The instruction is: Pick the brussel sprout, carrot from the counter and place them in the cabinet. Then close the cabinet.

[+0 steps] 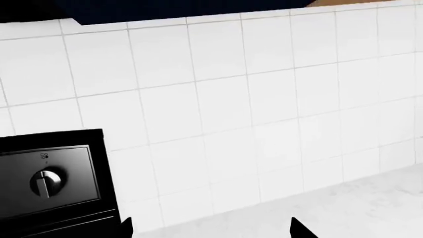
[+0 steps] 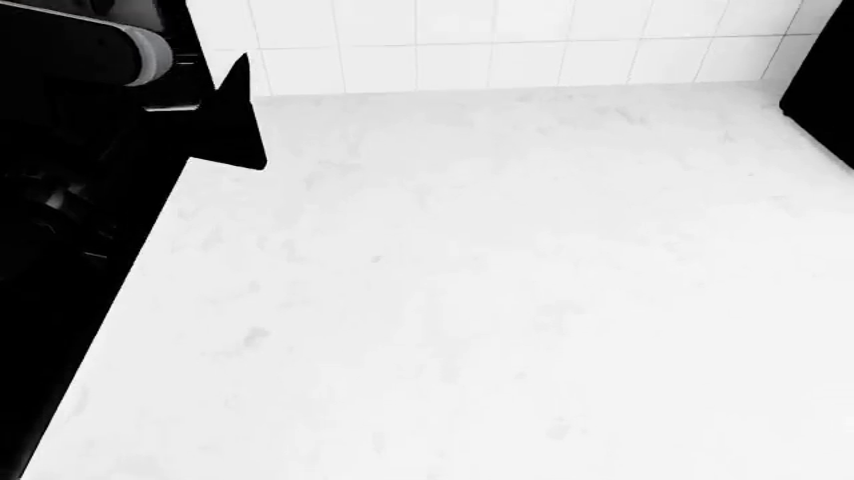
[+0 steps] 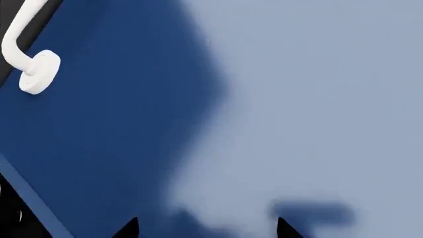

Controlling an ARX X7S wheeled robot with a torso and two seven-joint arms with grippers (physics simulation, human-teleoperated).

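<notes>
The white counter (image 2: 507,280) fills the head view, with no brussel sprout or carrot on the part that shows. Both are out of view in every frame. My left gripper (image 1: 211,232) is open and empty. Its two dark fingertips (image 1: 126,229) stand wide apart above the counter's back edge (image 1: 370,203), facing the tiled wall. One of its fingers (image 2: 235,115) shows at the head view's far left. My right gripper (image 3: 208,230) is open and empty, close against a blue cabinet door (image 3: 132,124) with a white handle (image 3: 29,64).
A black stove panel with a silver knob (image 1: 46,181) stands beside the counter, and the stove (image 2: 54,300) borders the counter's left edge. White wall tiles (image 2: 534,45) run along the back. A dark object (image 2: 825,90) sits at the far right edge.
</notes>
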